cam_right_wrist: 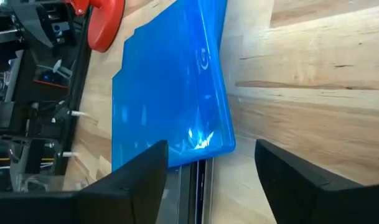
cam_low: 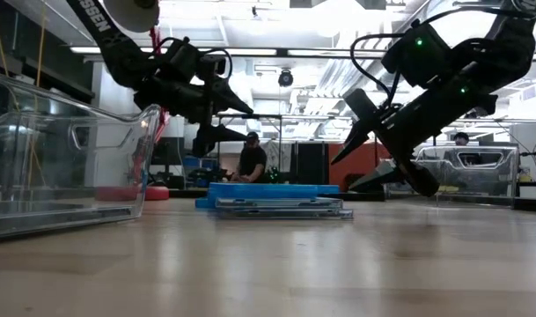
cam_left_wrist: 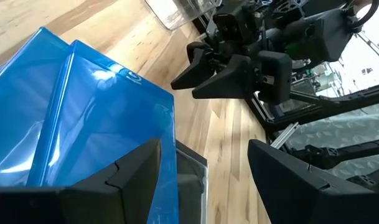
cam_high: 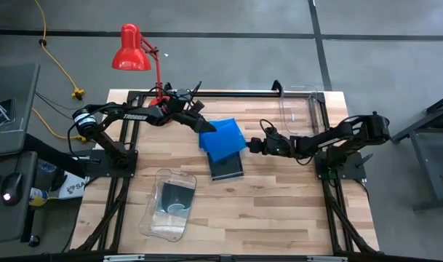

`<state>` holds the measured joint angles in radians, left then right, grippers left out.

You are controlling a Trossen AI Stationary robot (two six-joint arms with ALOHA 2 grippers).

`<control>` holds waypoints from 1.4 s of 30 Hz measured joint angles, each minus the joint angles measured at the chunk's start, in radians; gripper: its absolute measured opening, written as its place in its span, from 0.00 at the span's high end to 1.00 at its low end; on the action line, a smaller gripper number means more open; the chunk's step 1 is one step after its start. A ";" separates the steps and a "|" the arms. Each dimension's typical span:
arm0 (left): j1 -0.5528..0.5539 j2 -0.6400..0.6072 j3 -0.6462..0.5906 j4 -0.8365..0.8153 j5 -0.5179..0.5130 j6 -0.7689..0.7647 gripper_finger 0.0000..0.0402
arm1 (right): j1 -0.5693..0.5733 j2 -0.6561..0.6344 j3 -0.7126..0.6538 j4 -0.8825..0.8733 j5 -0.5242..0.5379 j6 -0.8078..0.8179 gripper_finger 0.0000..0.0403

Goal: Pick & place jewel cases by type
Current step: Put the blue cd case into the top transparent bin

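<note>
Right gripper [cam_high: 252,145] hangs released beside the blue jewel cases [cam_high: 222,138] stacked mid-table on a dark case [cam_high: 227,168]; left gripper [cam_high: 204,125] gapes empty opposite; probably best to pinch one edge squarely.

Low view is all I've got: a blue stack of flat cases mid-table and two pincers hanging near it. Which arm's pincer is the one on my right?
Observer: That is the right pincer. From above, it sits just beside the stack of bright blue square plastic jewel cases, on its own arm's side.
Operator: And the other one?
Observer: The left pincer is over the stack's corner nearest the red desk lamp.
Operator: Is anything in the bin on my left?
Observer: Yes, the clear rectangular plastic bin holds one dark grey square jewel case.
</note>
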<state>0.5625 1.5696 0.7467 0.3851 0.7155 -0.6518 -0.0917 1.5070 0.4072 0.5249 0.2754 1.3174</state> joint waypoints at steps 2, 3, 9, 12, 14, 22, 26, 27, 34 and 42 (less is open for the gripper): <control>0.000 0.000 0.000 0.000 0.000 0.000 0.41 | 0.000 0.006 0.000 -0.001 -0.009 0.021 0.45; 0.000 0.000 0.000 0.000 -0.001 0.000 0.41 | 0.000 0.013 0.000 0.001 -0.023 0.030 0.44; 0.000 0.000 0.000 0.001 -0.003 0.000 0.41 | 0.000 0.105 0.000 0.095 -0.041 0.055 0.44; 0.000 0.000 0.000 0.001 -0.003 0.000 0.41 | -0.002 0.153 0.000 0.186 -0.027 0.070 0.44; 0.000 0.000 0.000 0.001 -0.003 0.000 0.41 | -0.002 0.181 0.000 0.240 -0.019 0.080 0.44; 0.000 0.000 0.000 0.001 -0.003 0.000 0.41 | -0.008 0.225 0.028 0.254 -0.016 0.090 0.44; 0.000 0.000 0.000 0.000 -0.004 0.000 0.41 | -0.023 0.227 0.068 0.192 -0.037 0.090 0.45; 0.000 0.000 0.000 -0.001 -0.004 0.000 0.41 | -0.027 0.228 0.082 0.164 -0.043 0.089 0.45; 0.000 0.000 0.000 -0.003 -0.004 0.000 0.41 | -0.039 0.231 0.146 0.033 -0.054 0.093 0.49; 0.000 0.000 0.000 -0.013 -0.004 0.000 0.41 | -0.039 0.231 0.151 0.027 -0.047 0.090 0.61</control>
<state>0.5625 1.5692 0.7464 0.3721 0.7113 -0.6521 -0.1307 1.7382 0.5583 0.5520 0.2287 1.4071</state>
